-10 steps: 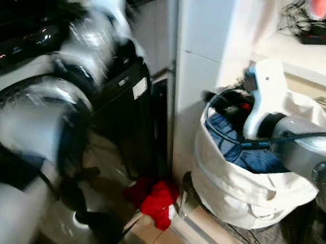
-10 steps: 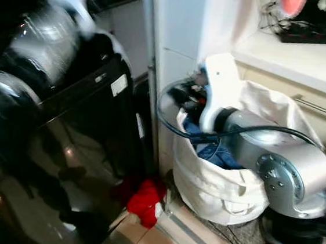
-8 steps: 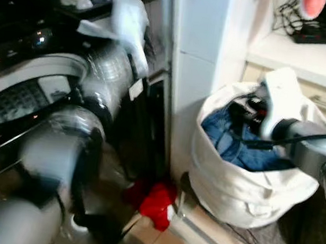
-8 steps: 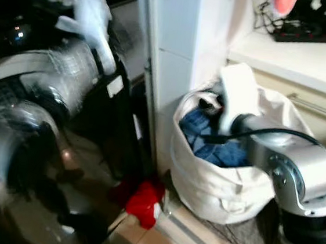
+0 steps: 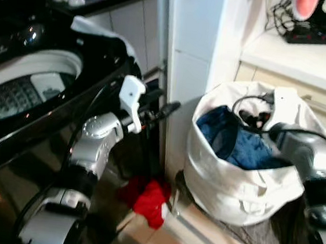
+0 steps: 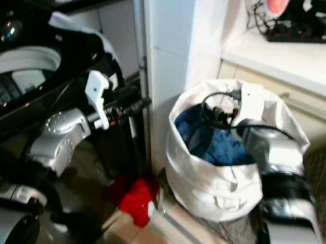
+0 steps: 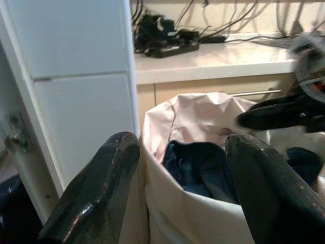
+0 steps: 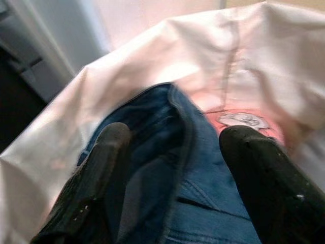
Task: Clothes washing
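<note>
1. The white laundry bag (image 5: pixel 232 187) stands on a dark grey cover at about 3 o'clock in the head view, against the white cabinet (image 5: pixel 194 49). It holds blue denim clothing (image 5: pixel 236 147), so the unloading looks barely begun — that is a judgement from how full the bag appears.

2. The right gripper (image 8: pixel 175 168) is down inside the bag's mouth, its two black fingers spread wide apart with the denim between and below them. Nothing is pinched yet.

3. The left gripper (image 7: pixel 180 168) hangs between the washer and the bag, at about 10 o'clock from the bag, pointing toward it. Its fingers are spread too, and it carries nothing.

4. The washing machine (image 5: pixel 32 85) sits at 9 o'clock with its top opening (image 5: pixel 21 81) exposed. How much already lies in the drum cannot be told.

5. A red garment (image 5: pixel 146 197) lies on the floor at 6 o'clock, between the washer and the bag — it would also need picking up.

6. Left to do, as I judge it: close on the denim, lift it out, carry it to the drum, then repeat for the rest.
</note>
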`<state>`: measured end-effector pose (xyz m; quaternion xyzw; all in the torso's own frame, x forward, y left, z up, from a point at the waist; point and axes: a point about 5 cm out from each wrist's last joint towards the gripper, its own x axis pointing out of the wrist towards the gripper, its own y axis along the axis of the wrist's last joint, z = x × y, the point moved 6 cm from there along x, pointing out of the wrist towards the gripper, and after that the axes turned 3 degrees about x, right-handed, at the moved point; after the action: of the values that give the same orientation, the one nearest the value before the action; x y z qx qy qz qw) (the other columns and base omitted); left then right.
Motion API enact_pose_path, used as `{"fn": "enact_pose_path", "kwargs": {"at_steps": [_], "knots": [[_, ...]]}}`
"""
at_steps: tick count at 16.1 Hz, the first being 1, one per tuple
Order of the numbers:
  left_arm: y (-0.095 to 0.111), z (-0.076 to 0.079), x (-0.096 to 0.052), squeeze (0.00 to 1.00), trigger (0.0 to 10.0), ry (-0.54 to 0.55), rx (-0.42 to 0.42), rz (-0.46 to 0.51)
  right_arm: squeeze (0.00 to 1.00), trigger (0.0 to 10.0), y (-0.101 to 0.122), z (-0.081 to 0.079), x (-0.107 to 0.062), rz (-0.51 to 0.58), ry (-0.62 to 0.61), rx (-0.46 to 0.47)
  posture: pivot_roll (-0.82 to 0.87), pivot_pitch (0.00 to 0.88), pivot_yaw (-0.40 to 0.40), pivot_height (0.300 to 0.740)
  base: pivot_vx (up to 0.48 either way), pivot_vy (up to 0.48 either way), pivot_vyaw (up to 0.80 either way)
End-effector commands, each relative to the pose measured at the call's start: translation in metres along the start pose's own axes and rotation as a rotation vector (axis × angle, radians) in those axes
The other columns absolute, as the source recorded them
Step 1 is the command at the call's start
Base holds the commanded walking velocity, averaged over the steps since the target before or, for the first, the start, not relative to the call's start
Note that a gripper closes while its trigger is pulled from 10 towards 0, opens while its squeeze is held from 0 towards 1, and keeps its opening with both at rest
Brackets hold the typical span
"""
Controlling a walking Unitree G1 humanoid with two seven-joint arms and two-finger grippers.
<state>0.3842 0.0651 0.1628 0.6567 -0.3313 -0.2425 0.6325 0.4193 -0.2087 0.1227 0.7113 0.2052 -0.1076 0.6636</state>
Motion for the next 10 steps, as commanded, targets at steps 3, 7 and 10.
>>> {"fn": "enact_pose_path", "kwargs": {"at_steps": [3, 7, 10], "knots": [[0.004, 0.014, -0.012, 0.0, 10.0, -0.068, 0.056, -0.053, 1.0, 10.0, -0.006, -0.002, 0.016, -0.041, -0.033, -0.1, 0.0, 0.0, 0.047, 0.74, 0.0, 0.0, 0.0], [0.003, 0.043, -0.043, 0.0, 10.0, -0.117, 0.04, -0.09, 1.0, 10.0, -0.013, 0.02, 0.022, -0.036, -0.197, -0.221, 0.11, 0.0, -0.003, 0.74, 0.0, 0.0, 0.0], [0.007, 0.042, -0.052, 0.0, 10.0, -0.057, 0.09, -0.102, 0.66, 10.0, -0.023, 0.014, 0.025, -0.032, -0.18, -0.076, 0.15, 0.0, -0.021, 0.74, 0.0, 0.0, 0.0]]}}
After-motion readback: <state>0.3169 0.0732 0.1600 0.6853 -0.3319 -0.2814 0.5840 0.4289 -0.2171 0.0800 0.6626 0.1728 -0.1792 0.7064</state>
